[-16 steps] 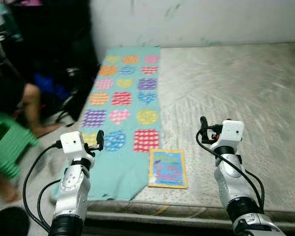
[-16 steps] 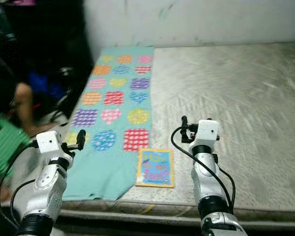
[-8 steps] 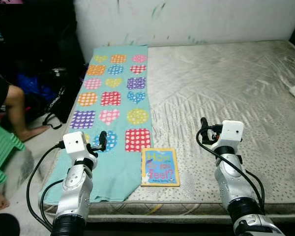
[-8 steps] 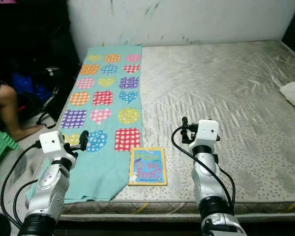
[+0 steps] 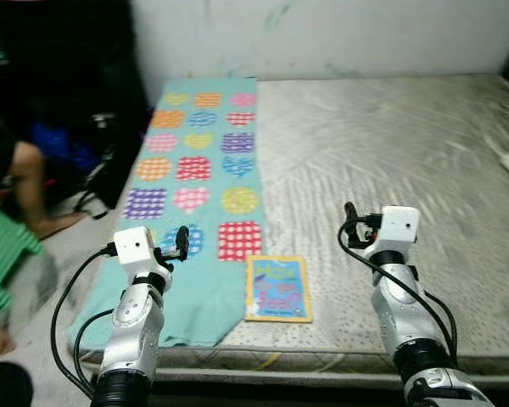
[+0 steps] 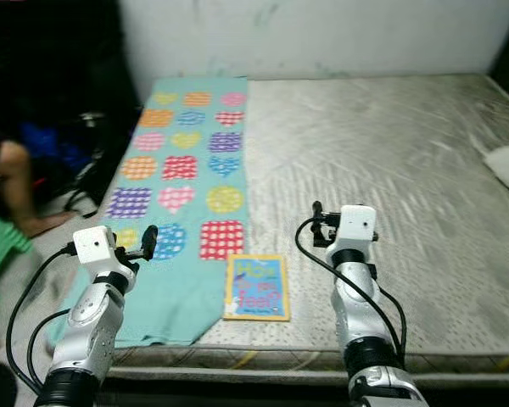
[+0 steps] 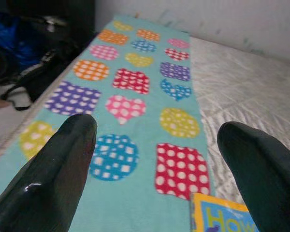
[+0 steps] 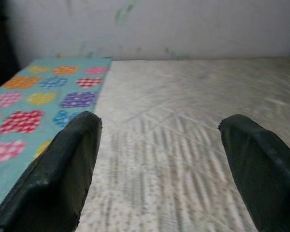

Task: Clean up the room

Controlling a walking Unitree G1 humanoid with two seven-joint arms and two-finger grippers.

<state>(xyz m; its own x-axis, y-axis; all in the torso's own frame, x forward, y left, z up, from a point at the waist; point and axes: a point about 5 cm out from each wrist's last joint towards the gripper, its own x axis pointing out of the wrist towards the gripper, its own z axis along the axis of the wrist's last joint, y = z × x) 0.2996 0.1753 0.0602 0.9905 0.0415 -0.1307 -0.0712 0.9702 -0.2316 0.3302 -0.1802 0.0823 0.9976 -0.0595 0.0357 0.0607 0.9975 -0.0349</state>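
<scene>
A thin book (image 5: 278,288) with a yellow border and blue cover lies flat near the front edge of the grey mattress (image 5: 390,144). Beside it, a teal blanket (image 5: 199,170) printed with coloured hearts runs along the mattress's left side and ends at the front edge. My left gripper (image 5: 180,242) hovers over the blanket's near end, left of the book; in the left wrist view it (image 7: 157,128) is open and holds nothing. My right gripper (image 5: 350,214) hovers over bare mattress to the right of the book; the right wrist view shows it (image 8: 159,125) open and holding nothing.
A person's leg (image 5: 30,182) and a green stool (image 5: 0,263) are on the floor at the left, with dark bags (image 5: 76,144) against the bed's side. A white pillow (image 6: 507,165) lies at the mattress's right edge. A pale wall (image 5: 322,34) closes the back.
The camera swung right and then a little back left, so the whole scene shifted. Both arms hold the same pose. The book and blanket lie where they were.
</scene>
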